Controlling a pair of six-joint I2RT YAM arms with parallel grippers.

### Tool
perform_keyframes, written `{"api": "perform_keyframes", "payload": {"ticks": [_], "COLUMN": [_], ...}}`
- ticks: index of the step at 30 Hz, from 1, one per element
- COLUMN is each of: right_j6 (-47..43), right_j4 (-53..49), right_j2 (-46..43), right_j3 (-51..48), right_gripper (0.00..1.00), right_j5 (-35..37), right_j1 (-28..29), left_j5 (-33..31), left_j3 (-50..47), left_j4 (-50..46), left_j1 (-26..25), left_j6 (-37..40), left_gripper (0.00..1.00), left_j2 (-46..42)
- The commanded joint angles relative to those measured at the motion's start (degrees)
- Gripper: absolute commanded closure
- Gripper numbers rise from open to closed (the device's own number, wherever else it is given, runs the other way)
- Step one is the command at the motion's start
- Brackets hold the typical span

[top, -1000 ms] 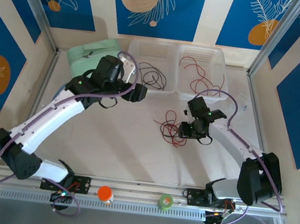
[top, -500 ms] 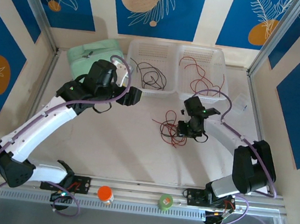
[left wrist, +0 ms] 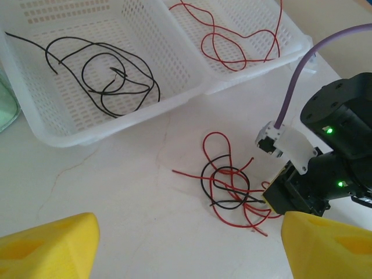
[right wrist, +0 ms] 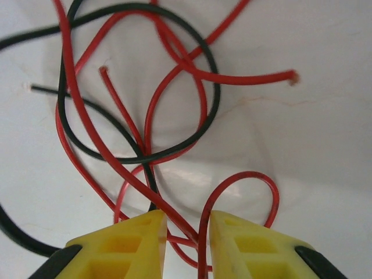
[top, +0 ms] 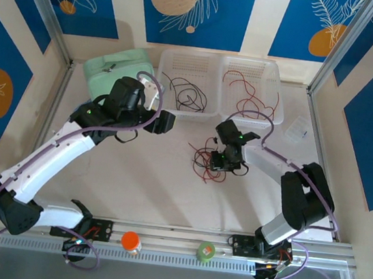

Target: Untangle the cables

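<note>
- Baskets, two in all, white and perforated, stand side by side at the far edge of the table point(top: 134, 174). The left basket point(left wrist: 87, 131) holds black coils and the right basket point(left wrist: 256, 75) holds red ones.
- One knot of cables point(left wrist: 229, 192) lies on the table just in front of the baskets, red and black strands looped through each other. Their number cannot be told.
- The left gripper point(left wrist: 189, 247) hangs over the table near the knot, jaws wide apart and empty.
- The right gripper point(right wrist: 187, 232) is down at the knot's right edge. Its two yellow fingers point(right wrist: 122, 244) stand a narrow gap apart with red strands running through, and whether they pinch them cannot be told.
- One green pouch point(top: 109, 71) sits left of the baskets.
</note>
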Motion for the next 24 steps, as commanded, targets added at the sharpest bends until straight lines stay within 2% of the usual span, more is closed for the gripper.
{"api": "perform_keyframes", "payload": {"ticks": [1,5,10,13,15,18,24], "right_j6": [2.8,4.7,6.5,7.3,7.6,9.1,17.8], "right_j4": [-0.6,-2.0,-10.5,-13.1,-13.4,-13.6,-12.5], "right_j2": [1.7,3.3,0.9,-2.7,-4.2,-3.2,6.2], "right_j3": [2.9,5.7,10.2,11.9,12.6,13.9,17.0], "right_gripper": [0.73,0.67,0.62,0.60,0.59,0.59,0.61], "right_j5": [-2.4,-3.0,4.4,6.5,5.9,1.2,-3.5], "right_j1": [4.3,9.6,12.2,15.1,17.5,19.2,21.0], "left_j5": [-0.9,-2.0,-2.9,-3.1,-4.0,-7.2,-10.2], "left_j3": [-1.0,-2.4,-3.0,-3.3,-3.3,-2.7,-2.5], "left_j4": [-0.1,-0.3,-1.5,-1.7,-2.0,-4.0,-6.2], "left_j1": [-0.4,-0.4,-0.4,-0.4,-0.4,-0.3,-0.2], "left_j6": [-0.2,0.2,0.5,0.1,-0.6,-2.4,-4.2], "left_gripper": [0.19,0.18,0.18,0.18,0.18,0.20,0.21], "left_j2": [-2.3,-3.6,-4.6,-5.4,-5.9,-6.3,-7.6]}}
